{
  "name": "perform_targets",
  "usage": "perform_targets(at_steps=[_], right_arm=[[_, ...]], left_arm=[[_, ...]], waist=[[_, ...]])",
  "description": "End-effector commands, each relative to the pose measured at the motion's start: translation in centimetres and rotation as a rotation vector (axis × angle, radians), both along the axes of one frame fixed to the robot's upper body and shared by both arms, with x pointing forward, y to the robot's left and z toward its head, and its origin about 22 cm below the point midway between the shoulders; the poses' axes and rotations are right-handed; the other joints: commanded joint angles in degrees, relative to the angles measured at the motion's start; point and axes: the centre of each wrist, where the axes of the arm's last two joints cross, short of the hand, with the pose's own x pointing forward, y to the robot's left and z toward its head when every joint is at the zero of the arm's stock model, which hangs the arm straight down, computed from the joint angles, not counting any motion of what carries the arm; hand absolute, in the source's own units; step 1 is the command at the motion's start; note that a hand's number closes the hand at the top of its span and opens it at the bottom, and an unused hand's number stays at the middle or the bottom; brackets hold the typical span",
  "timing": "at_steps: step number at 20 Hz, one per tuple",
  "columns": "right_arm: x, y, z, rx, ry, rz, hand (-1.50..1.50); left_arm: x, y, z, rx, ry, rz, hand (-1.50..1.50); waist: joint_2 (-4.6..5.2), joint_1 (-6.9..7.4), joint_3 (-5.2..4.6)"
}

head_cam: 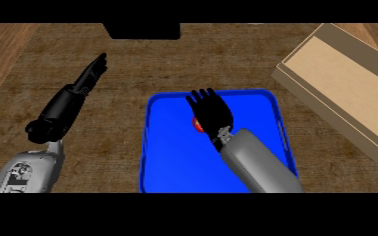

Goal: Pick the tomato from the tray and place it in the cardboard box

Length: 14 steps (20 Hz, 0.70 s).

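A brown wooden counter point(184, 65) carries a blue tray point(173, 150), a cardboard box point(336, 75) and a black block point(142, 30)

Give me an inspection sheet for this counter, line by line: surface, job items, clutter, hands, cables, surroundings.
Surface: brown wood-grain counter.
Job's things: blue tray at centre; red tomato on it, mostly hidden by the right hand; cardboard box at the right, open.
Clutter: nothing seen.
Hands: right hand over the tomato, fingers spread, grasp unclear; left hand at the left, fingers straight, resting.
Cables: nothing seen.
Surroundings: dark block at the far edge.
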Motion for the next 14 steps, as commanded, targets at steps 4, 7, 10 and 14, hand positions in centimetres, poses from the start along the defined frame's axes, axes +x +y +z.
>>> perform_targets(at_steps=[4, 7, 10, 14], right_arm=[[0.8, 0.0, -0.7, 0.008, 0.003, 0.101, 1.5], [-1.5, 0.3, -2.8, 0.057, -0.066, 0.188, 1.5], [1.6, -0.1, -0.7, 0.067, -0.121, 0.208, 1.5], [-1.1, -0.3, -2.5, 0.085, -0.167, 0.242, 1.5]], left_arm=[[-0.5, 0.1, -0.3, -0.002, -0.015, -0.002, 0.0], [0.8, -0.1, -0.3, -0.01, 0.006, 0.002, 0.0], [1.2, 0.5, -0.1, -0.005, 0.002, -0.004, 0.0], [0.5, 0.0, -0.5, -0.002, 0.002, 0.005, 0.0]], waist=[[-0.01, 0.06, 0.0], [-0.02, -0.23, 0.0], [0.03, -0.08, 0.0], [-0.12, -0.36, 0.0]])
